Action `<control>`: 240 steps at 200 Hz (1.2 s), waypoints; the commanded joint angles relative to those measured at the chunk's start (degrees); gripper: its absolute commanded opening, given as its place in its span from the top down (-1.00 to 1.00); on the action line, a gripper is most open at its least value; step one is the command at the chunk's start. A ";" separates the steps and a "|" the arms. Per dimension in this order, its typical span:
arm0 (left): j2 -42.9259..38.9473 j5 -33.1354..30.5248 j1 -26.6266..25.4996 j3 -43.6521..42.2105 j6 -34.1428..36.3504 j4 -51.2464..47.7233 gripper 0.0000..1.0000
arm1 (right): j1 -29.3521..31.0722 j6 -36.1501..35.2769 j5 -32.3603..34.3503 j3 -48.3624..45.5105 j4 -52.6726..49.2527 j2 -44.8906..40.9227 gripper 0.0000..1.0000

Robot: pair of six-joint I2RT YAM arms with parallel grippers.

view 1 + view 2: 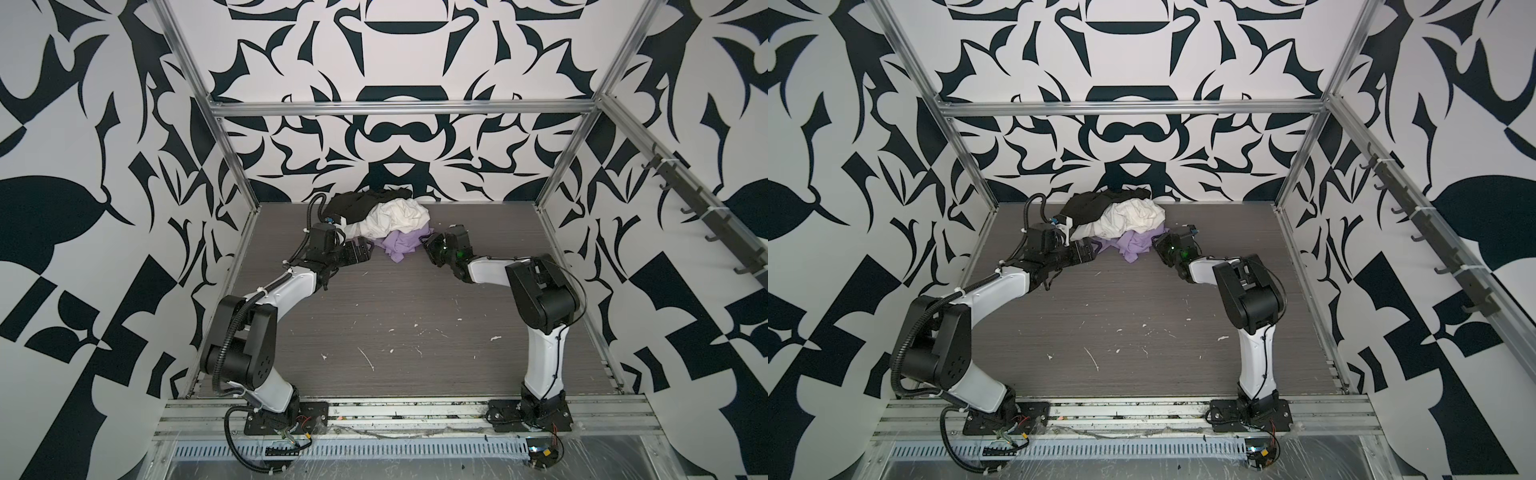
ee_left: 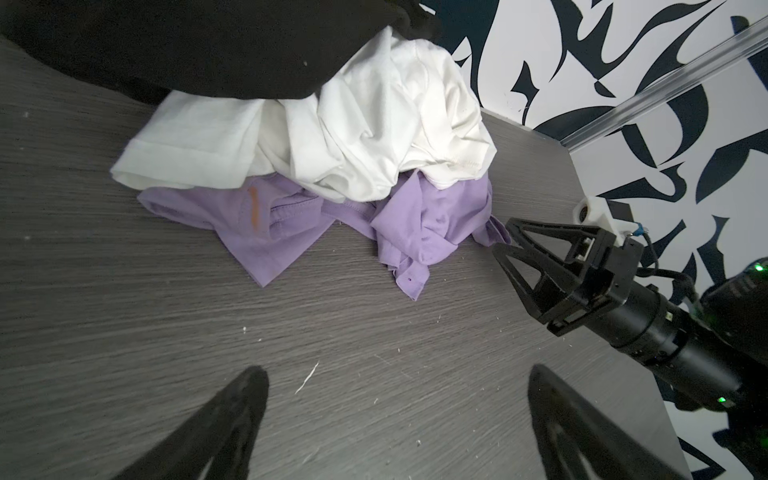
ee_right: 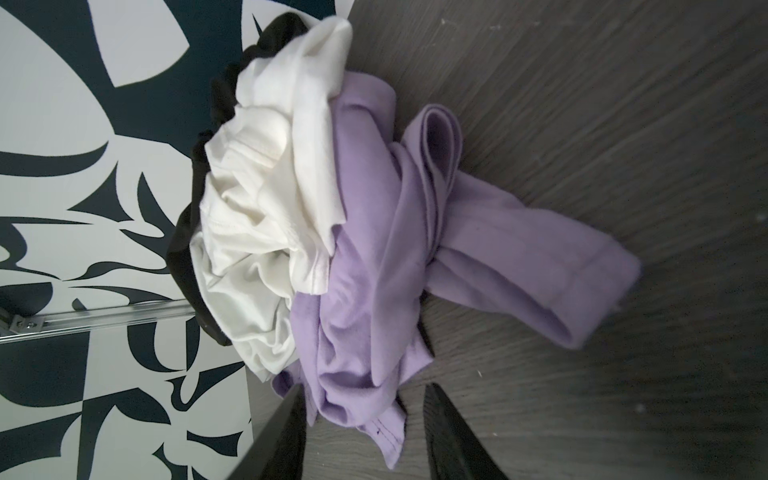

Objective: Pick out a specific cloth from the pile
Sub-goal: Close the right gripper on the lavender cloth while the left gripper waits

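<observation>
Lavender cloth (image 3: pixel 374 257) at the bottom of the pile (image 1: pixel 392 218), right gripper (image 3: pixel 365 388) partly apart astride its edge, left gripper (image 2: pixel 395 374) spread wide, empty

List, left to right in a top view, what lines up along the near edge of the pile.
Left end effector → lavender cloth → right end effector. The white cloth and the black cloth lie farther back and overlap that span, so they are left out.
</observation>
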 commanded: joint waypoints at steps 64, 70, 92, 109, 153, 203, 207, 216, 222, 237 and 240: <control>1.78 1.07 -0.24 1.67 -0.87 -0.88 -0.99 | 0.24 -1.05 -0.68 4.75 -0.21 1.96 0.16; 1.88 1.18 -0.24 1.62 -0.90 -0.90 -0.99 | 0.23 -1.01 -0.67 4.78 -0.21 2.06 0.16; 2.26 1.52 -0.24 1.71 -1.15 -0.85 -0.99 | 0.24 -1.61 -0.51 5.00 -0.35 2.56 0.16; 2.62 1.73 -0.24 1.86 -1.39 -0.87 -0.99 | 0.24 -1.65 -0.52 5.45 -0.51 3.17 0.17; 3.33 2.29 -0.24 1.94 -1.94 -0.77 -0.99 | 0.24 -1.70 -0.30 6.77 -0.75 4.82 0.19; 3.60 2.22 -0.23 1.91 -2.14 -0.94 -0.99 | 0.76 -1.79 -0.15 8.10 -1.17 6.26 0.25; 3.59 2.19 -0.23 1.85 -2.20 -1.01 -0.99 | 0.74 -1.86 -0.10 8.13 -1.25 6.32 0.25; 3.62 2.18 -0.20 1.86 -2.21 -1.03 -0.99 | 0.83 -2.01 0.01 8.25 -1.25 6.42 0.26; 3.59 2.19 -0.21 1.85 -2.25 -1.03 -0.99 | 0.85 -2.05 0.13 8.25 -1.32 6.45 0.27; 3.62 2.24 -0.24 1.86 -2.21 -1.03 -0.99 | 0.82 -2.33 0.57 8.28 -1.50 6.45 0.33; 3.60 2.29 -0.22 1.85 -2.21 -1.03 -0.99 | 0.81 -2.33 0.67 8.29 -1.50 6.39 0.35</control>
